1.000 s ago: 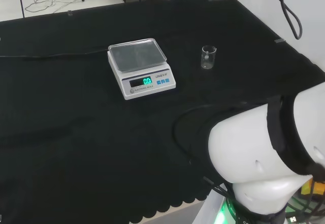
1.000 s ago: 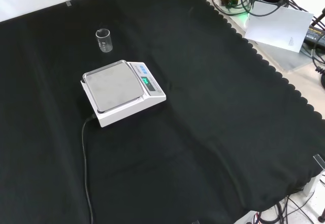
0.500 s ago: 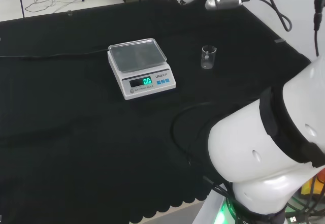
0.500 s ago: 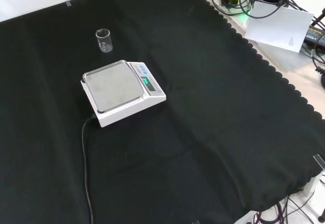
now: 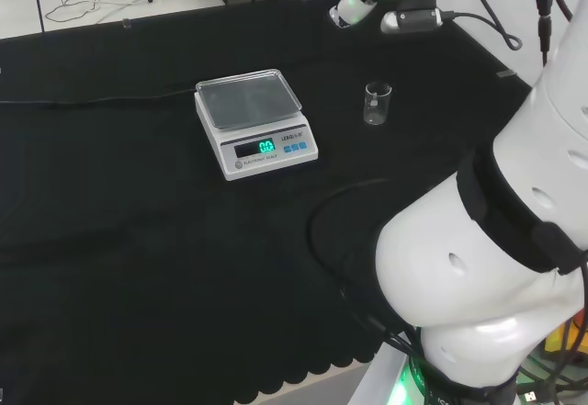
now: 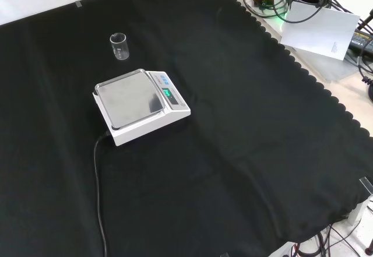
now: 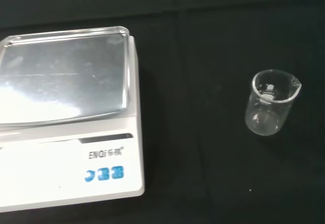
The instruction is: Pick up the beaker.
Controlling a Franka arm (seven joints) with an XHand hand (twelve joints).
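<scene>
A small clear glass beaker [image 5: 377, 104] stands upright and looks empty on the black cloth, to the right of a white scale in the head view. In the front view the beaker [image 6: 119, 46] is beyond the scale's far left corner. The wrist view shows the beaker [image 7: 269, 104] close, beside the scale, with bare cloth between them. A white and black part of the hand [image 5: 350, 7] hangs at the head view's top edge, above and beyond the beaker, well apart from it. Nothing touches the beaker.
A white digital scale [image 5: 254, 122] with a steel pan and a lit green display sits mid-cloth; its cable [image 6: 98, 187] runs toward the front view's bottom. The arm's big white links [image 5: 478, 276] take up the head view's right. The cloth's scalloped edge [image 6: 303, 64] runs along the front view's right.
The arm's end has come lower into the head view's top, nearer the beaker, and the big white link has swung up at the right. Beaker and scale have not moved.
</scene>
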